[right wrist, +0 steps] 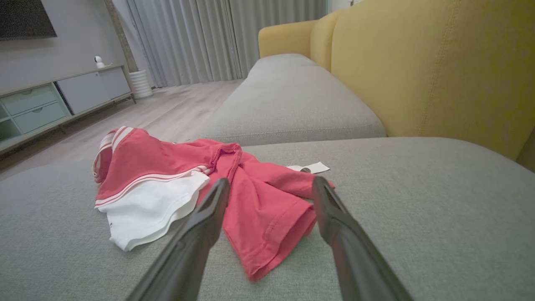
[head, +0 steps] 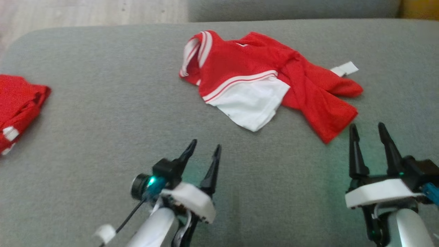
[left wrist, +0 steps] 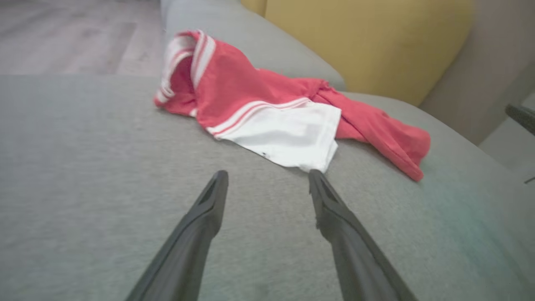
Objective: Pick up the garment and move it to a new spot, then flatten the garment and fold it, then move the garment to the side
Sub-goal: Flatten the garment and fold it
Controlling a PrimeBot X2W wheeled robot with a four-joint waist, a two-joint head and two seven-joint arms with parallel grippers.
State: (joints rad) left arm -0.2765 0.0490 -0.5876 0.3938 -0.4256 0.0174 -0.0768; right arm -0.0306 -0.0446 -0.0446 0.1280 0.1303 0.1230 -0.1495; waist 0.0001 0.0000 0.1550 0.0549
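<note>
- The garment [head: 236, 61] is red and white and lies crumpled on the grey sofa cushion [head: 103, 120]. In the head view it sits toward the far side, right of the middle.
- A white panel [head: 253, 103] forms its near part. Thin white and red stripes edge the panel above, and its near corner points toward the robot.
- At the left end a band [head: 197, 48] of white and red stripes stands bunched up, folded over on itself.
- The right part is twisted red cloth that fans out into a flat flap [head: 329, 116] with a stitched hem.
- A small white label [head: 346, 68] pokes out at the far right edge.
- The left claw [head: 206, 144] is spread wide and holds nothing. It is over bare cushion, near the white panel's corner but apart from it.
- The right claw [head: 367, 125] is also wide and empty, just short of the red flap. In its wrist view the flap shows between its 2 fingers.
- A 2nd red cloth [head: 17, 103] with white marks lies at the cushion's left edge, well apart from the garment.
</note>
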